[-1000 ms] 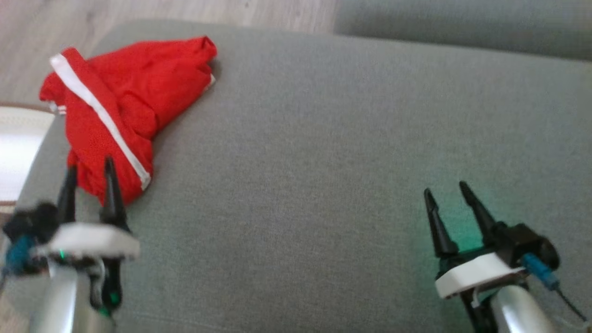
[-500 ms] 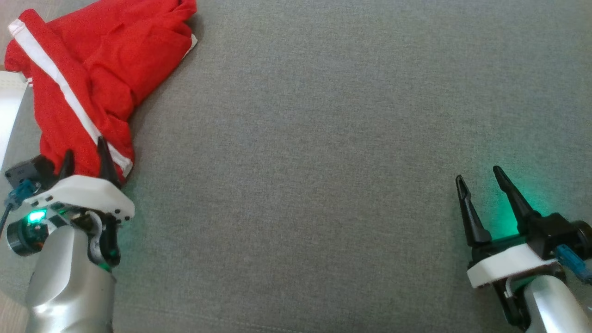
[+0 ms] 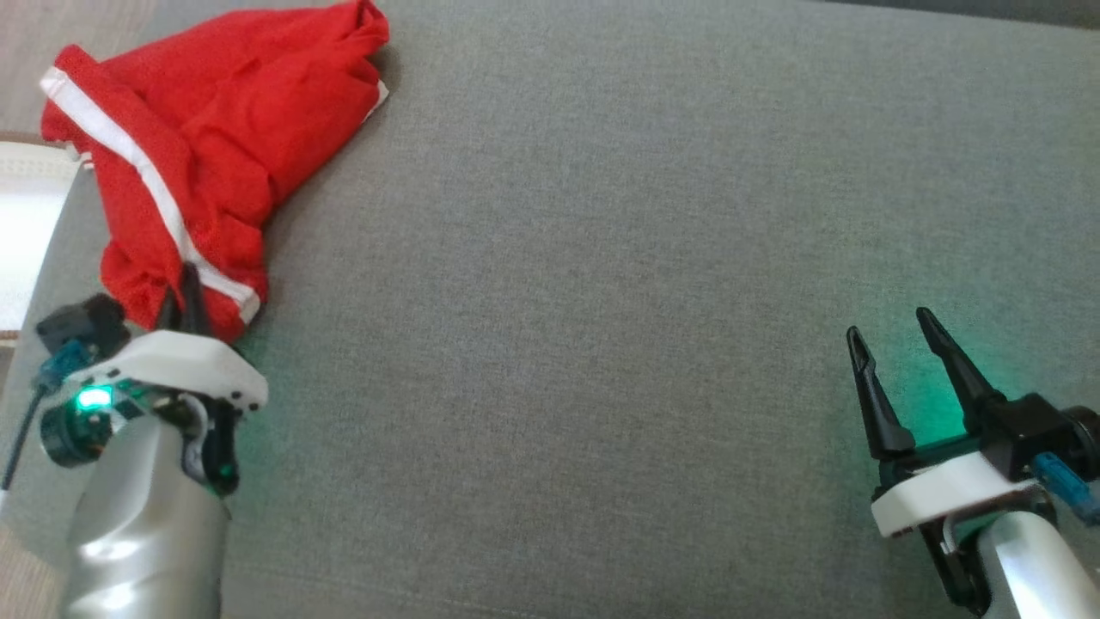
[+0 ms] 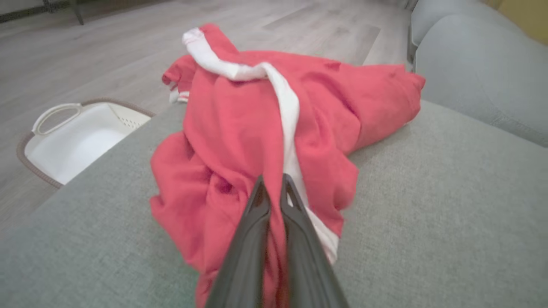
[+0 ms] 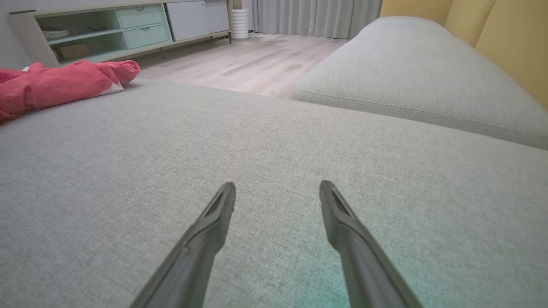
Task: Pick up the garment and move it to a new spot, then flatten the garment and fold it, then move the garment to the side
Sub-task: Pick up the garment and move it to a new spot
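Garment — crumpled red fabric, white-striped

Left gripper and right gripper: tapered black fingers, white wrist plate, silver forearm, blue cable plug, green status light.

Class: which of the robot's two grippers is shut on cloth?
The left gripper, pinched on the crumpled red white-striped garment; the right gripper stands open.

Grey cushion; crumpled red garment at corner.
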Tool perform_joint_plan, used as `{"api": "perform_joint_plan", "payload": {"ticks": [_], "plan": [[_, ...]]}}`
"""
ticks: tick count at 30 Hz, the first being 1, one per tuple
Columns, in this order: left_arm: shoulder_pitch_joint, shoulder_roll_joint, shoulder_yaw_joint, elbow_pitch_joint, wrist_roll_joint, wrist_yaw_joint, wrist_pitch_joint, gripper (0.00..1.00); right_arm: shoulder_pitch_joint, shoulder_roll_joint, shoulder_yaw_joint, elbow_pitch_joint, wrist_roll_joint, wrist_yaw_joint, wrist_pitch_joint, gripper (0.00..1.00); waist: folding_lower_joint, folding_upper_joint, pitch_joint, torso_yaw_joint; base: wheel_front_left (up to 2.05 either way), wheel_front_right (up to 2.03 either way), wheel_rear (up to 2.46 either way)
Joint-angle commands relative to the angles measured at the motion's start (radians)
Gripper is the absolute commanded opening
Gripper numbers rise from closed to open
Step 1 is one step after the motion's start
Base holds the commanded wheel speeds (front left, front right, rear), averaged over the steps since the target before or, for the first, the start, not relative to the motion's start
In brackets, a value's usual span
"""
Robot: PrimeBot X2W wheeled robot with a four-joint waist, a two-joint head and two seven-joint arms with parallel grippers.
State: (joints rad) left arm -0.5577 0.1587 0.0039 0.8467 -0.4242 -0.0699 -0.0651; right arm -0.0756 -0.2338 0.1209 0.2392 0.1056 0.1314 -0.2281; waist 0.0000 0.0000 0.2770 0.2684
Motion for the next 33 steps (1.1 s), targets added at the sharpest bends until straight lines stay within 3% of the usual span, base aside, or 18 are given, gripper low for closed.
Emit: {"api": "perform_joint_plan", "payload": {"ticks": [1,8,14,18,27,33], "plan": [[-0.056,0.062,0.033,-0.032,-0.01,-0.007,-0.035,0.0,0.002,-0.008,0.023,-0.027,0.009,-0.001,-0.004,1.0,0.0,0.0,-0.02,-0.002,0.0,0.0,0.0],[-0.113,0.167,0.051,-0.215,-0.014,-0.022,-0.023,0.0,0.0,0.049,0.042,0.009,0.021,-0.001,-0.019,1.0,0.0,0.0,-0.087,-0.036,0.0,0.0,0.0],[-0.129,0.259,0.063,-0.51,-0.025,-0.017,0.129,0.0,-0.019,0.115,0.07,0.053,0.028,-0.001,-0.032,1.0,0.0,0.0,-0.141,-0.109,0.0,0.0,0.0],[-0.127,0.287,0.066,-0.662,-0.047,-0.016,0.221,0.0,-0.033,0.14,0.081,0.052,0.035,-0.001,-0.033,1.0,0.0,0.0,-0.162,-0.157,0.0,0.0,0.0],[-0.076,0.234,-0.004,-1.075,-0.223,-0.018,0.487,0.0,-0.043,0.176,0.146,0.01,0.061,-0.001,-0.033,1.0,0.0,0.0,-0.194,-0.34,0.0,0.0,0.0],[0.008,0.158,-0.109,-1.204,-0.314,-0.002,0.592,0.0,-0.068,0.182,0.207,-0.02,0.092,-0.001,-0.034,1.0,0.0,0.0,-0.184,-0.486,0.0,0.0,0.0]]}}
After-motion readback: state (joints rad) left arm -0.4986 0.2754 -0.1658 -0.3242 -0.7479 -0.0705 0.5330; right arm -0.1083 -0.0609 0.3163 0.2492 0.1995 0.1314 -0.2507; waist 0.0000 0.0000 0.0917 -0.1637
